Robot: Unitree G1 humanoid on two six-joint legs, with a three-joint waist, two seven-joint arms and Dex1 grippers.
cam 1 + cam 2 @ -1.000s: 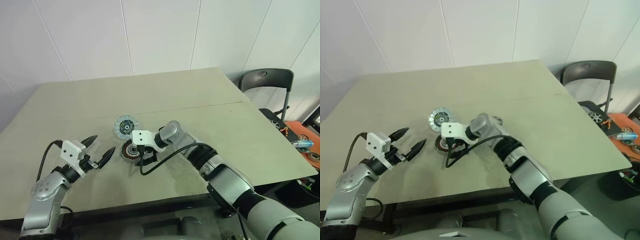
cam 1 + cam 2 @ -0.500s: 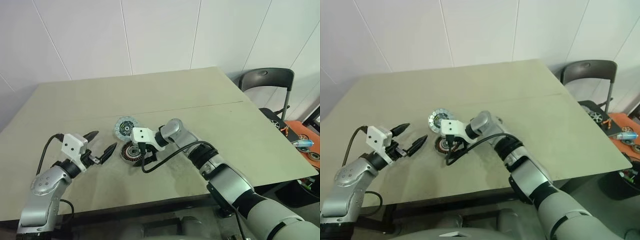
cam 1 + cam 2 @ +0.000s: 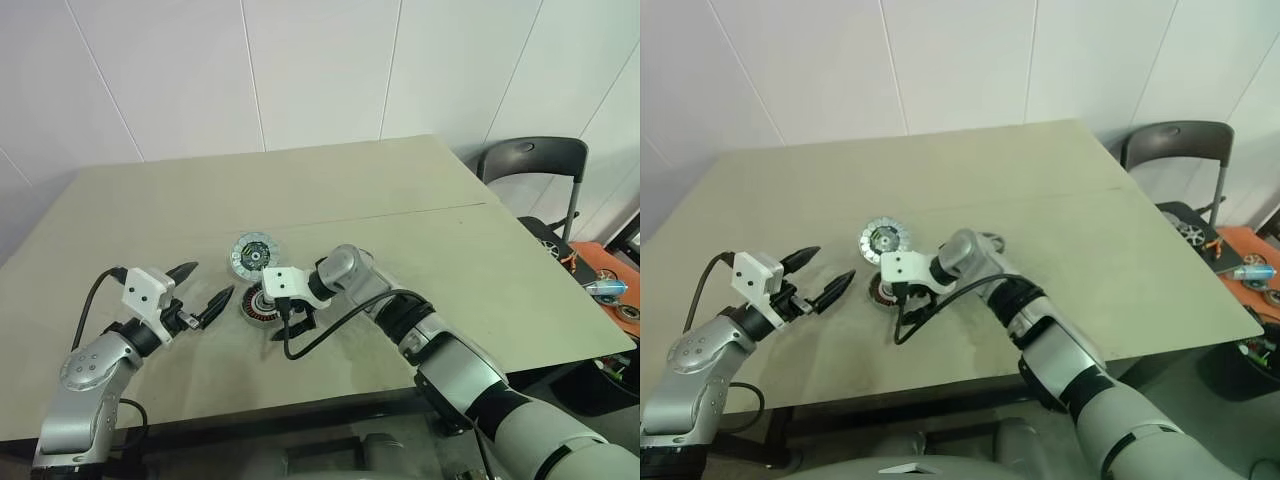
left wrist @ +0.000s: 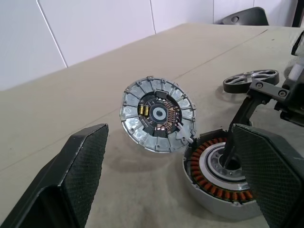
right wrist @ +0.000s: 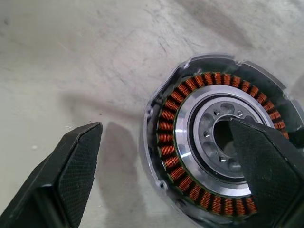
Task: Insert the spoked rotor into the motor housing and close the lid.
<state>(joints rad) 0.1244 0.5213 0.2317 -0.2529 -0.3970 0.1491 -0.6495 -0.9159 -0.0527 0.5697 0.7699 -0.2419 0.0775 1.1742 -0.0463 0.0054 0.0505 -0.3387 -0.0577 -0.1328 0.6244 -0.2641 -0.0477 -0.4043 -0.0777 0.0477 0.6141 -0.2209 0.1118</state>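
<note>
Housing [image 5: 219,137] straddled by right gripper [image 5: 166,156] (jaws spread); empty.

- Big matte beige-olive tabletop [image 3: 420,200] with a thin seam line running across it.
- White panelled wall [image 3: 300,70] behind, vertical joints between panels.
- Black folding chair with a curved plastic backrest [image 3: 530,158] off the table's right corner.
- Orange surface [image 3: 610,280] at the far right, small clutter on it.

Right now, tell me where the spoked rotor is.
In the left wrist view the spoked rotor lies flat on the table, beyond the motor housing, apart from the lid.
</note>
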